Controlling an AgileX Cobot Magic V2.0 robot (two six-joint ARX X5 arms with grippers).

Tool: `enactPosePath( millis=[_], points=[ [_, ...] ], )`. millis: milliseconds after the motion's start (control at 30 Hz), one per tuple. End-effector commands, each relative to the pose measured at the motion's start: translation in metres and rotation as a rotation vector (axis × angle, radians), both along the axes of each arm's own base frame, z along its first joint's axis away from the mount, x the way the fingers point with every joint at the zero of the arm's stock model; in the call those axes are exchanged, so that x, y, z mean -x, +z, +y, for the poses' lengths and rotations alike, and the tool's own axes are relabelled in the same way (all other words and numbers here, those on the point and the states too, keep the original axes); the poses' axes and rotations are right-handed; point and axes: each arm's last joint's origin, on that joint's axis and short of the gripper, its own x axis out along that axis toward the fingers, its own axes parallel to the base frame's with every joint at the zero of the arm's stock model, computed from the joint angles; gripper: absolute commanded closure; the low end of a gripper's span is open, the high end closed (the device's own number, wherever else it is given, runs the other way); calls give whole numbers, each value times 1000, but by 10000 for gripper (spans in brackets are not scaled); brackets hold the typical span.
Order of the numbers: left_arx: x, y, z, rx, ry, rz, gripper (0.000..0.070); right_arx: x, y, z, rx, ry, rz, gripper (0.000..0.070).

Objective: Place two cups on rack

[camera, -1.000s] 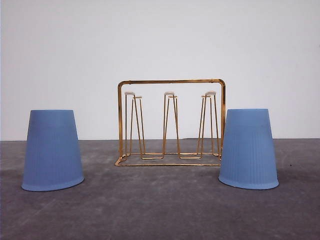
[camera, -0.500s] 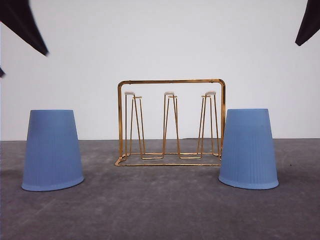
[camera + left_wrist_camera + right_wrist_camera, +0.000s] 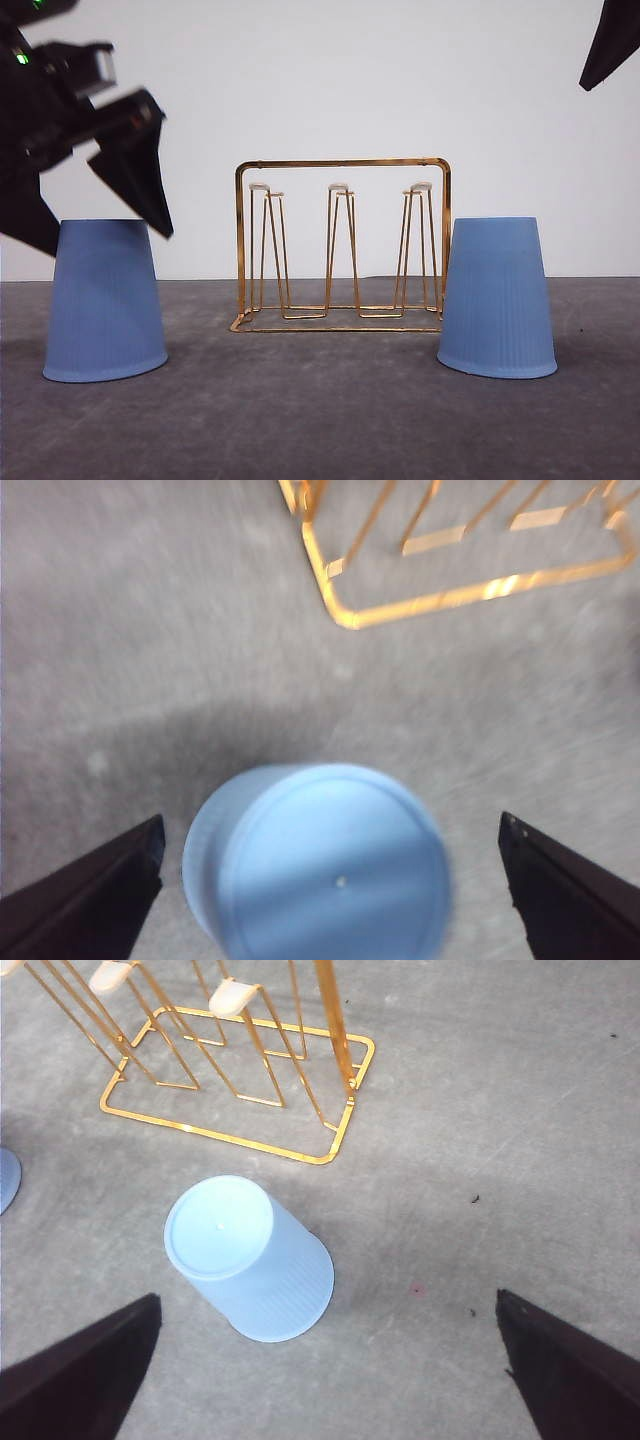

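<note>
The left gripper (image 3: 100, 215) is hanging just above the left cup (image 3: 105, 300), jaws spread wide; in the left wrist view its fingers (image 3: 85, 900) are flanking the cup's closed base (image 3: 320, 865) with clear gaps on both sides, nothing gripped. That cup is standing upside down on the grey table (image 3: 320, 420), well left of the rack (image 3: 342, 245). The rack is sitting mid-table, all white-tipped prongs (image 3: 338, 187) bare. The right cup (image 3: 497, 298) is standing inverted just beside the rack's right end, apparently overlapping the frame from the front. The right gripper (image 3: 330, 1400) is hovering high over it, jaws apart and empty, the cup (image 3: 250, 1258) lying well ahead of the fingers. Step in hand, by my reading: approach for the first pick, left side leading. Next move likely calls for lowering the left jaws around the tapered wall, centred, then closing gently since thin plastic may flex or slip. Neither cup is racked yet.
</note>
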Motion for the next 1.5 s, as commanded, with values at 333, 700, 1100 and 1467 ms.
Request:
enactPosePath(
  millis=[333, 700, 1100, 1467],
  points=[
    [-4, -5, -10, -17, -17, 0, 387, -2, 2, 1, 5, 13, -13, 0],
    [-19, 62, -24, 49, -58, -145, 387, -2, 2, 1, 5, 13, -13, 0],
    [-22, 144, -37, 125, -98, -400, 341, -2, 2, 1, 5, 13, -13, 0],
    [-67, 102, -58, 80, -79, -362, 336, -2, 2, 1, 8, 15, -14, 0]
  ],
)
